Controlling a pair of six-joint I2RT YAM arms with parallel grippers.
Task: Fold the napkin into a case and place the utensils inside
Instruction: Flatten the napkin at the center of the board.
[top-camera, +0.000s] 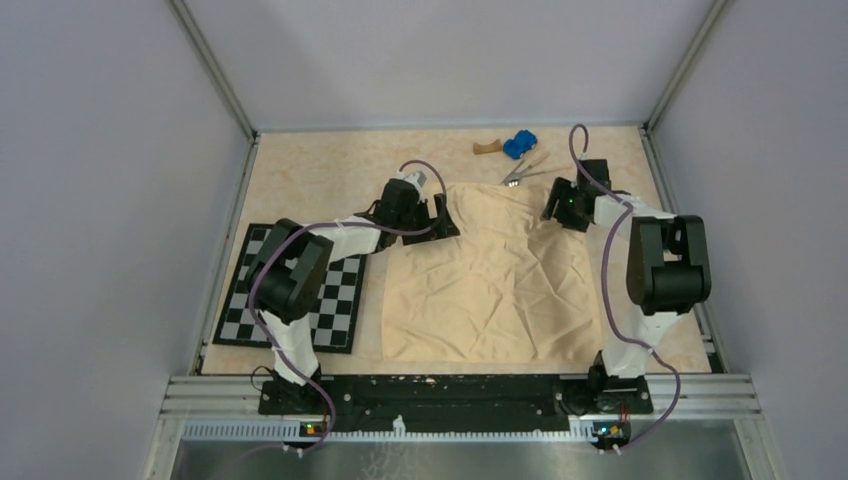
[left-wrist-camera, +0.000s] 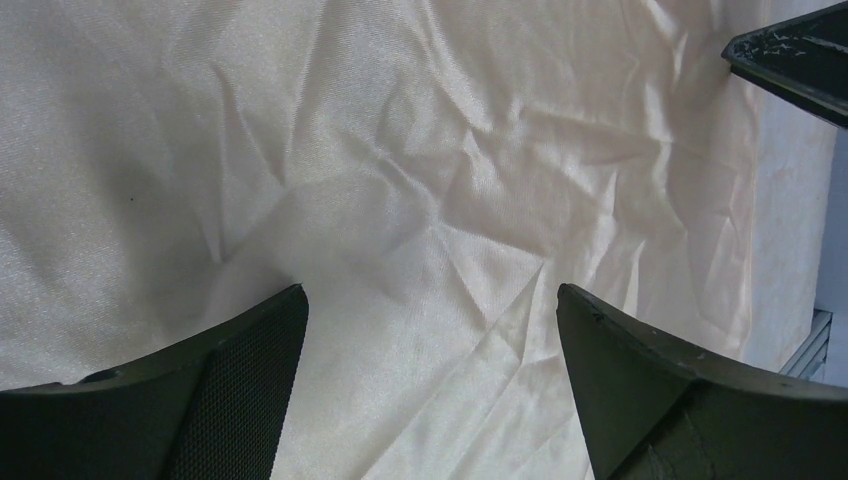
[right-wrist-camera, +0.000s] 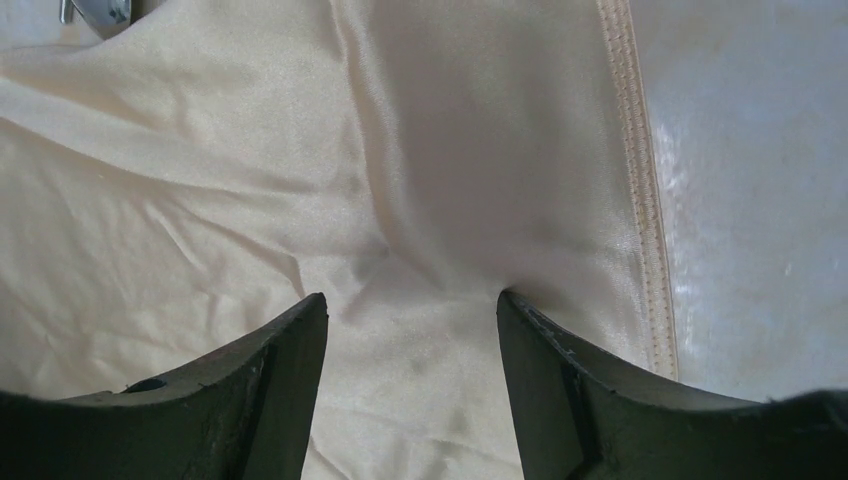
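Note:
The peach-orange napkin lies spread out and wrinkled on the table, unfolded. My left gripper is over its far left corner, open, with bare cloth between the wide-apart fingers. My right gripper is at the far right corner, near the stitched hem. It is open too, tips down on the cloth, which puckers into a ridge between them. The silver utensils lie on the table just beyond the napkin's far edge; a bit of one shows in the right wrist view.
A blue toy car and a brown wooden block sit behind the utensils near the back wall. The checkerboard mat lies left of the napkin, under the left arm. Bare table runs along the napkin's right side.

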